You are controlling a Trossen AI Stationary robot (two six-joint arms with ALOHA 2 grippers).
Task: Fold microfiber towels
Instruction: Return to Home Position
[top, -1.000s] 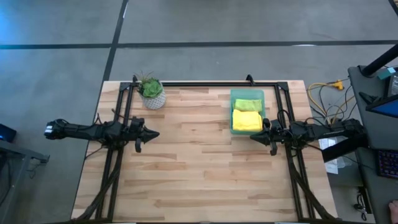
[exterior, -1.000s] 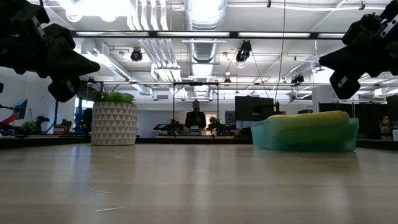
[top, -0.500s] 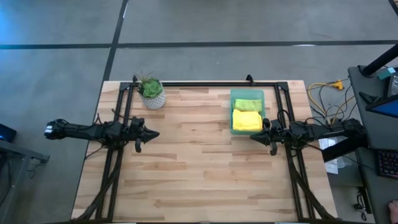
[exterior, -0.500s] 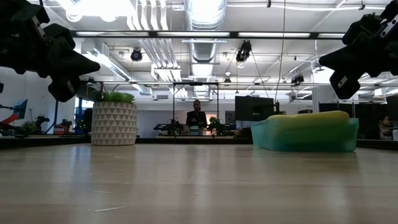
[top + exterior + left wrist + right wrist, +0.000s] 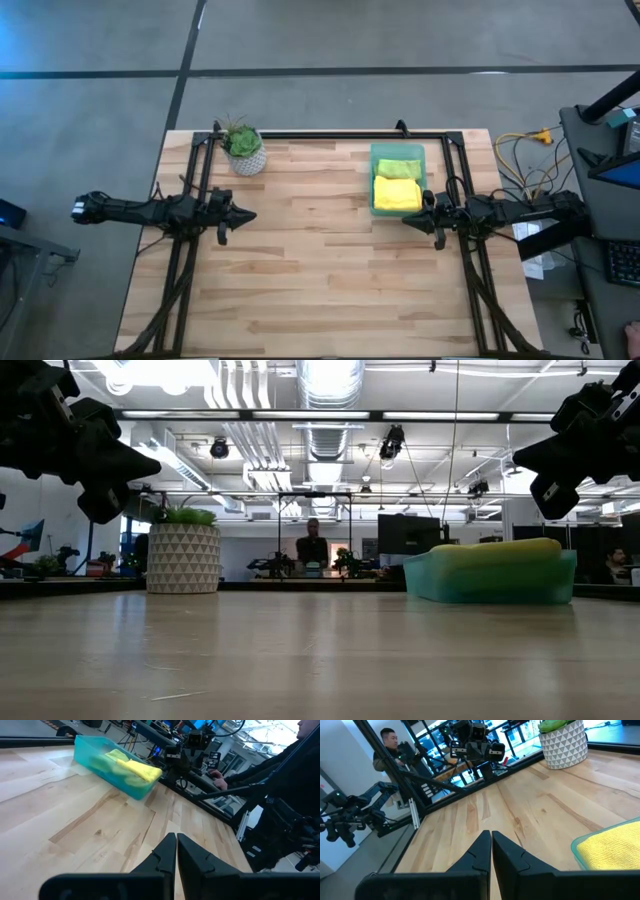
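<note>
Two folded microfiber towels lie in a translucent green bin (image 5: pixel 398 181) at the table's far right: a bright yellow one (image 5: pixel 396 194) nearer, a lime green one (image 5: pixel 398 168) behind it. The yellow towel (image 5: pixel 140 769) also shows in the left wrist view, and its edge (image 5: pixel 610 849) in the right wrist view. My left gripper (image 5: pixel 250 215) hovers shut above the table's left side, pointing right. My right gripper (image 5: pixel 406 220) hovers shut just in front of the bin, pointing left. Neither touches anything.
A potted succulent (image 5: pixel 244 148) in a white patterned pot stands at the far left of the wooden table (image 5: pixel 320 290). A dark metal frame (image 5: pixel 330 134) runs along the far edge and both sides. A person (image 5: pixel 313 546) stands in the room beyond.
</note>
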